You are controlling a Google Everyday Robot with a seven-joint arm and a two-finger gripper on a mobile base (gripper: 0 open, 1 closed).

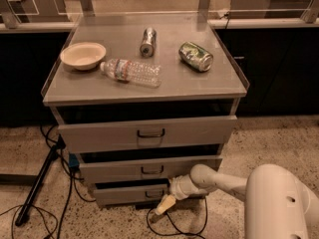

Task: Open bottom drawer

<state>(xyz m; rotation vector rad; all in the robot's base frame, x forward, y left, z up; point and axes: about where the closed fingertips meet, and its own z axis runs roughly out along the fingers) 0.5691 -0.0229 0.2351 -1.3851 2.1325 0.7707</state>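
The bottom drawer (130,193) is the lowest and narrowest grey front of the cabinet, with a small dark loop handle (153,193) at its centre. It stands slightly out, with a dark gap above it. My gripper (164,204) is at the end of the white arm (214,180), low near the floor. It sits just right of and slightly below the handle, in front of the drawer front.
Above are the mid-sized drawer (149,169) and the widest drawer (147,132), both slightly out. On the cabinet top lie a bowl (82,55), a plastic bottle (131,72) and two cans (148,42) (196,56). Cables (175,227) and a dark stand leg (37,182) lie on the floor.
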